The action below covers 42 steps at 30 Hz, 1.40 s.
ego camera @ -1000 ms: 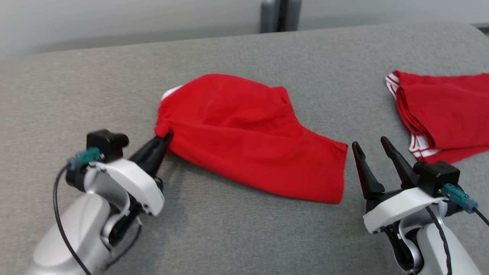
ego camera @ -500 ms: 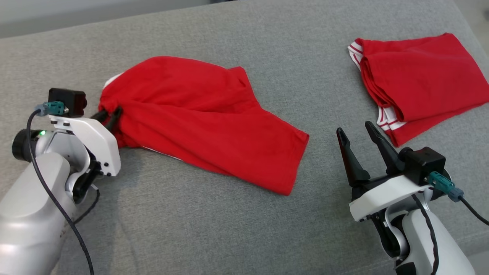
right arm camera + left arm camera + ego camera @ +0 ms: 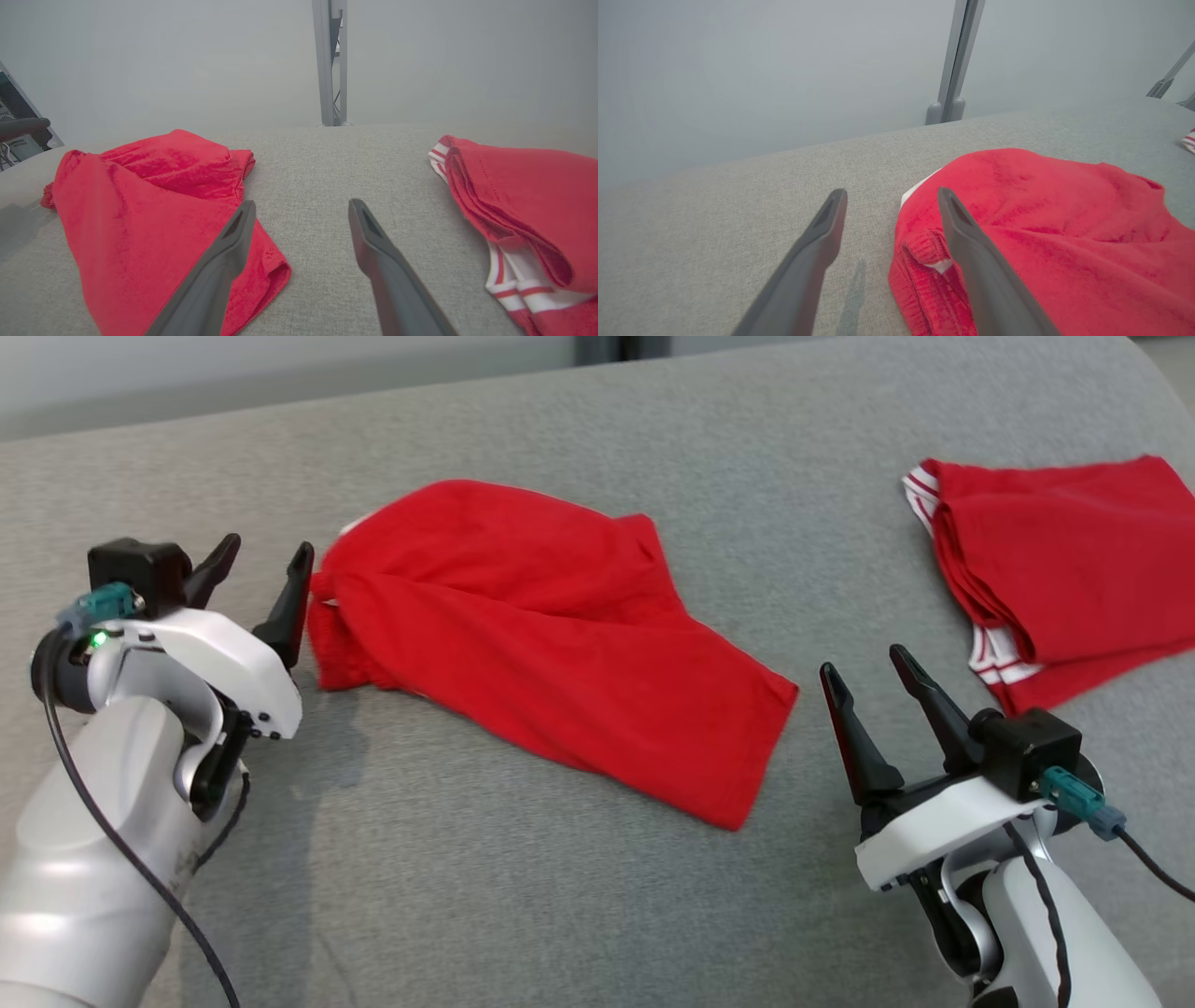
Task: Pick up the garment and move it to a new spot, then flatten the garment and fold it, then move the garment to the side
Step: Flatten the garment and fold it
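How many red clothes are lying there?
2. One rumpled red garment lies in the middle, beside the left gripper; a folded red garment with white stripes lies at the right edge.

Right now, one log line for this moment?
left gripper: open, beside bunched end of garment | right gripper: open, clear of garment | garment: rumpled, unfolded, on grey surface

White arms point(image 3: 934, 821), black two-fingered hands point(image 3: 861, 658), teal plugs point(image 3: 1069, 786).

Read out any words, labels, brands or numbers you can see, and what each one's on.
None readable. The crumpled red garment, the folded red garment, the left end effector, the right end effector and the grey surface bear no visible lettering.
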### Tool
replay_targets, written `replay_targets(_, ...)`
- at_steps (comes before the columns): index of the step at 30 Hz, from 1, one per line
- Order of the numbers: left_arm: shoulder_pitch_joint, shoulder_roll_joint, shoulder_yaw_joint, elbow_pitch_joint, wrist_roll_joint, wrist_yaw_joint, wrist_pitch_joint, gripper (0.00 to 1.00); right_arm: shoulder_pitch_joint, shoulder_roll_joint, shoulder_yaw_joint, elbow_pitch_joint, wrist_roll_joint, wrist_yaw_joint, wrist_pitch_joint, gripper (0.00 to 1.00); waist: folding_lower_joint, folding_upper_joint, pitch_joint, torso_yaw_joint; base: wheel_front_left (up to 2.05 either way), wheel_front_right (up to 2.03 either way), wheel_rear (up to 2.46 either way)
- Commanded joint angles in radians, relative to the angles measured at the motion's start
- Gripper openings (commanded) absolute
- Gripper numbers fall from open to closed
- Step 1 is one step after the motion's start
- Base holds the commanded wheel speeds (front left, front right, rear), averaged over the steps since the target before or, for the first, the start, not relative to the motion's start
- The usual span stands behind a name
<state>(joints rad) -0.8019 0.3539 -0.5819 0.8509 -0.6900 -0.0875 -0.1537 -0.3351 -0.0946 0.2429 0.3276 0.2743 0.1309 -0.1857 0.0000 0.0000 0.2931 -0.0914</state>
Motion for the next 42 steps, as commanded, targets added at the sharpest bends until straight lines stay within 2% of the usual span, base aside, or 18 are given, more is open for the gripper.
replay_targets(1,0.028,-0.003,0.006,-0.012,-0.012,-0.009,-0.032,1.00,0.017,-0.013,0.008,-0.007,0.007,0.000,-0.009,1.00,0.0000,0.0000,-0.038,0.044,0.00,0.00,0.00)
replay_targets(7,0.134,-0.020,0.034,-0.100,-0.031,0.011,-0.094,1.00,0.044,-0.045,0.040,-0.014,0.015,0.000,-0.003,1.00,0.0000,0.0000,-0.100,0.134,0.00,0.00,0.00)
replay_targets(18,0.388,-0.090,0.025,-0.298,-0.002,0.059,-0.111,1.00,0.036,-0.090,0.132,-0.002,0.016,0.000,0.038,1.00,0.0000,0.0000,-0.152,0.329,0.00,0.00,0.00)
replay_targets(26,0.503,-0.161,0.037,-0.377,0.018,0.077,-0.112,1.00,0.016,-0.164,0.246,0.111,0.022,-0.001,0.049,1.00,0.0000,0.0000,-0.163,0.456,0.00,0.00,0.00)
replay_targets(31,0.532,-0.172,0.051,-0.389,0.041,0.080,-0.112,1.00,-0.005,-0.194,0.258,0.205,-0.012,-0.001,0.028,1.00,0.0000,0.0000,-0.162,0.491,0.00,0.00,0.00)
replay_targets(40,0.538,-0.192,0.079,-0.389,0.075,0.070,-0.112,1.00,-0.028,-0.204,0.281,0.343,-0.047,-0.001,0.046,1.00,0.0000,0.0000,-0.148,0.504,0.00,0.00,0.00)
replay_targets(41,0.538,-0.194,0.081,-0.387,0.077,0.069,-0.112,1.00,-0.031,-0.203,0.283,0.359,-0.048,-0.001,0.048,0.80,0.0000,0.0000,-0.146,0.502,0.00,0.00,0.00)
replay_targets(42,0.537,-0.195,0.082,-0.385,0.081,0.066,-0.112,1.00,-0.034,-0.202,0.290,0.372,-0.050,-0.001,0.051,0.32,0.0000,0.0000,-0.145,0.500,0.00,0.00,0.00)
